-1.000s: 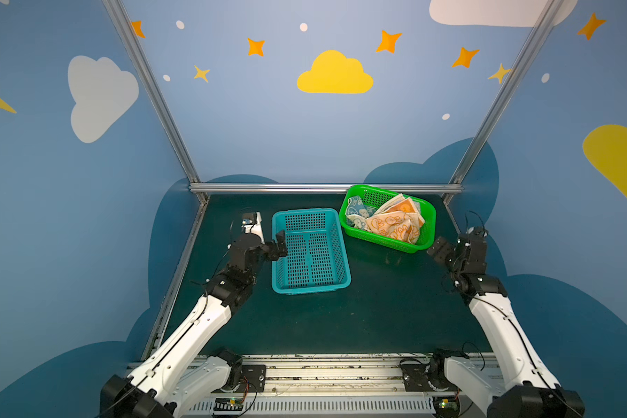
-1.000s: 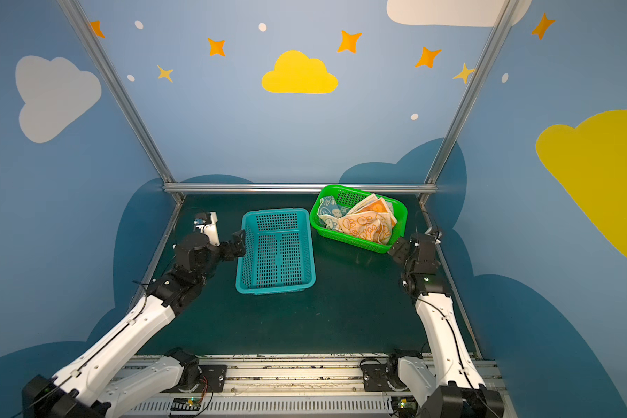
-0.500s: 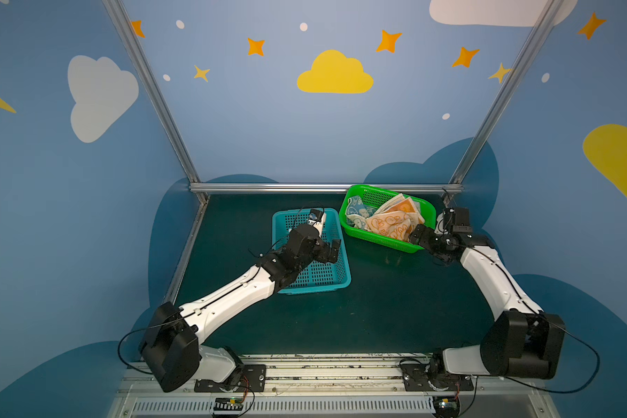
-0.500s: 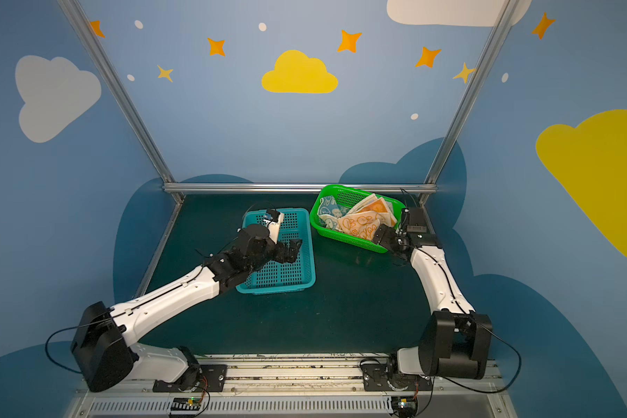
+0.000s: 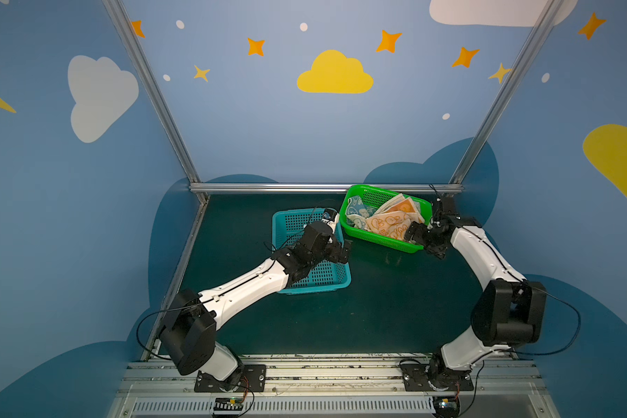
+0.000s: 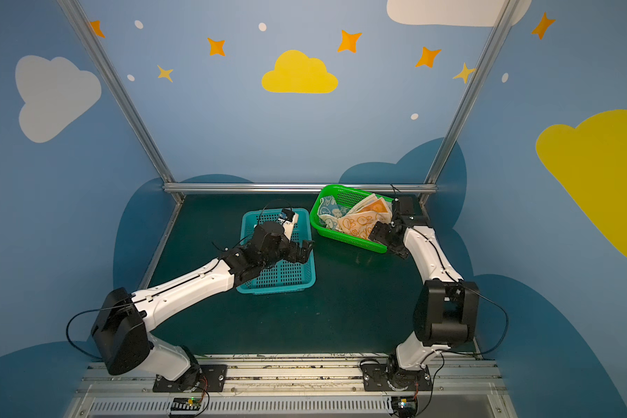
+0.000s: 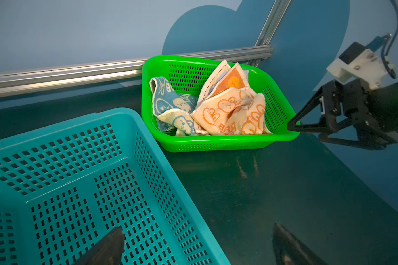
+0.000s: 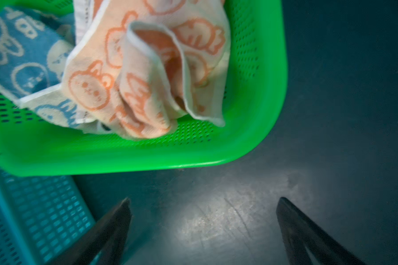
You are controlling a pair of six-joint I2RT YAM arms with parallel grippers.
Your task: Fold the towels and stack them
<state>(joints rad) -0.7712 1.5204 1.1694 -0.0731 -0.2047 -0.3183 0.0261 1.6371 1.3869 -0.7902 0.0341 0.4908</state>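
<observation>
green basket [image 7: 216,143] rim near r hand [image 8: 205,200], wide; l hand [image 7: 198,228] wide over teal basket [image 7: 55,127] edge.

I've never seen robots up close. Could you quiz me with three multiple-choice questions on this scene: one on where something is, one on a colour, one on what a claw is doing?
1. Where do the towels lie?
A. Crumpled in the green basket
B. Draped over an arm
C. Folded in a stack outside any basket

2. What colour is the empty basket?
A. Red
B. Yellow
C. Teal

3. How does the right gripper stand?
A. Shut on a towel
B. Open, holding nothing
C. Shut on a basket's rim

Answers:
1 A: the left wrist view shows all the printed cloths bunched inside the green walls.
2 C: the perforated teal tub has nothing lying in it.
3 B: the right wrist view shows its two fingers wide apart over bare table, short of the green rim.
</observation>
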